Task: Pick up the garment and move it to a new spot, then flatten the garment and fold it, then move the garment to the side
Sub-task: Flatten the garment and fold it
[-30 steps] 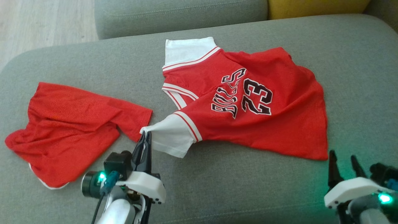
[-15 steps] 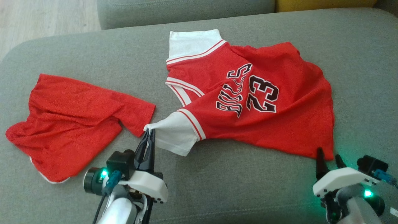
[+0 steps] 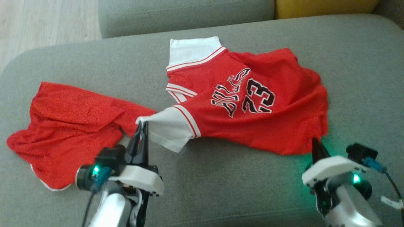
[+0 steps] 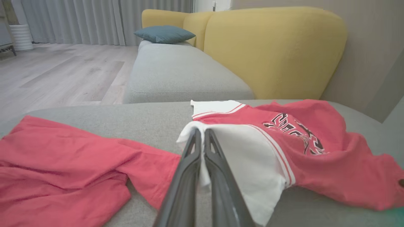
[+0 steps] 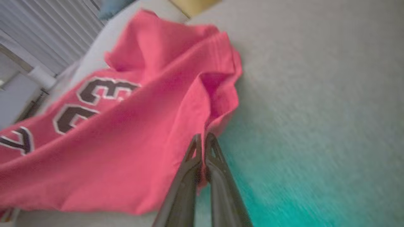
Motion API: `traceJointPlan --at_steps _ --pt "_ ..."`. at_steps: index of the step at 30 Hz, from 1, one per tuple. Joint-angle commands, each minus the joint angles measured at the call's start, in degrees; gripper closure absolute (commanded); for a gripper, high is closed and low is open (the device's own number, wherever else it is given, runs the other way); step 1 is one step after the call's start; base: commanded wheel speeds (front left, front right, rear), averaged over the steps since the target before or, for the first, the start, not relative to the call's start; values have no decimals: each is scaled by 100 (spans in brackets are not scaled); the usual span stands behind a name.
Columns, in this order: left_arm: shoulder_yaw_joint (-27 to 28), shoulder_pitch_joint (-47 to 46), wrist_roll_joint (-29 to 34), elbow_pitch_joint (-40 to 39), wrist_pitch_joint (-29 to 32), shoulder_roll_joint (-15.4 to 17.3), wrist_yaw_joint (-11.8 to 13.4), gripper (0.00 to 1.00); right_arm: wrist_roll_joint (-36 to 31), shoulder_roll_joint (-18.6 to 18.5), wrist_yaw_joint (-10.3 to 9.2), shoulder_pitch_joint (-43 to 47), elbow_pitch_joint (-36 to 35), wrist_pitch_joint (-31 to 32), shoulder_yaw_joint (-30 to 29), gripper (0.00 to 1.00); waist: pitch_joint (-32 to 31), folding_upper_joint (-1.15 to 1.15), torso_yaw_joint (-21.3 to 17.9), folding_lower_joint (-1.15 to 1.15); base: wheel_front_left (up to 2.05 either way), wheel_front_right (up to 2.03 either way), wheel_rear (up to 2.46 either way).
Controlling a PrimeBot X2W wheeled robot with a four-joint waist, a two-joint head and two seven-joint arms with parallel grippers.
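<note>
Jersey (image 3: 268,132) lies on grey sofa cushion (image 3: 221,189)

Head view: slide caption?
Left gripper pinches the jersey by its white sleeve, right gripper by its hem, on a sofa beside red shorts.

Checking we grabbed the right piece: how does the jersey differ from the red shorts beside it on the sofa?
The jersey has white sleeves and black 23 lettering; the shorts are nearly all red. The jersey is held at two ends, with the left hand and the right hand both shut on it; the shorts lie free. Both are red and rumpled on the grey sofa.
</note>
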Motion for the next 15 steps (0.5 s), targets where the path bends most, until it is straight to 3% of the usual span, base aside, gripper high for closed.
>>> traceJointPlan --at_steps 1,10,15 --pt "297 -237 -128 -293 -76 -1 -34 100 3 17 23 -222 -387 -131 183 100 -84 0 -70 0 0 0 0" --pt "819 -1141 -792 -1273 2 -16 -387 100 -341 -73 23 -639 -3082 196 230 100 -442 0 -252 0 0 0 0" --pt "1038 -1916 -1022 -1973 262 -3 -406 100 -506 -182 23 -976 -4381 530 255 100 -599 0 -329 0 0 0 0"
